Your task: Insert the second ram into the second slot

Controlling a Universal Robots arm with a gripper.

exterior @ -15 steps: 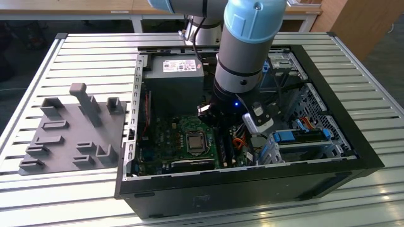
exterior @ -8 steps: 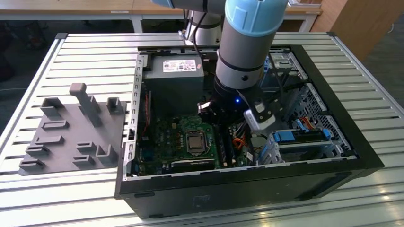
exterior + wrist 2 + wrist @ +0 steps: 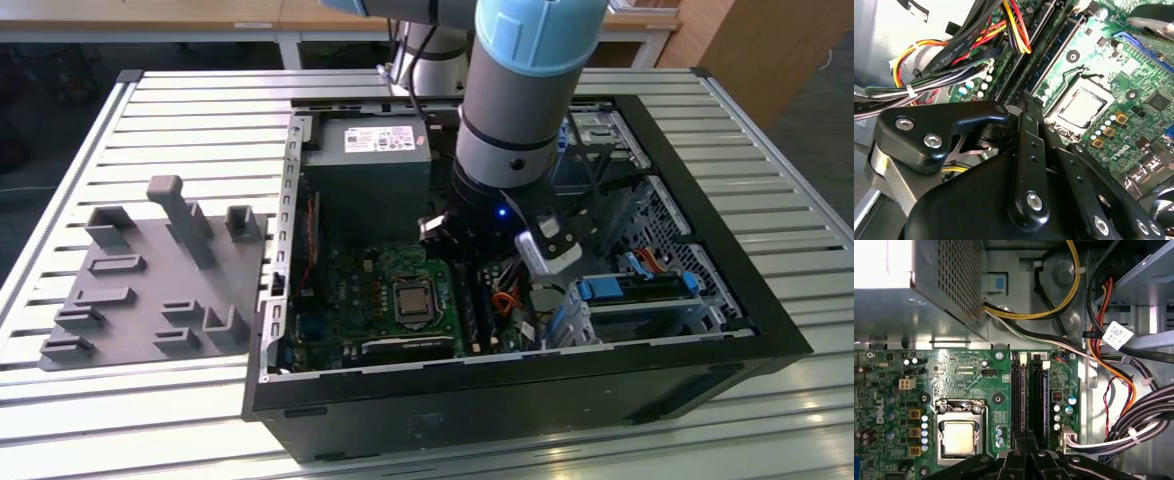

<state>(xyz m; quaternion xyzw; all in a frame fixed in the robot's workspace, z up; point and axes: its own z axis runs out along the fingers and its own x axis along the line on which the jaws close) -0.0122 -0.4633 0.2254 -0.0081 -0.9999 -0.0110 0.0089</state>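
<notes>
Arm down inside open PC case point(image 3: 747, 300), gripper point(image 3: 1026, 440) directly over RAM slots point(image 3: 1029, 390) beside CPU socket point(image 3: 959, 437). Jaws pinched together; whether they grip anything, cannot tell. Second ram point(image 3: 1038, 400): blue strip lying in slot, looks seated or nearly so; latch state unclear. Judgement: insertion at or near final press. Grey fixture tray point(image 3: 147, 290) on surface outside case.

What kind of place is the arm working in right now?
Likely a lab or workshop test bench: an open PC case lies on a slatted metal table, a grey fixture plate sits beside it, and wooden desks stand behind.
</notes>
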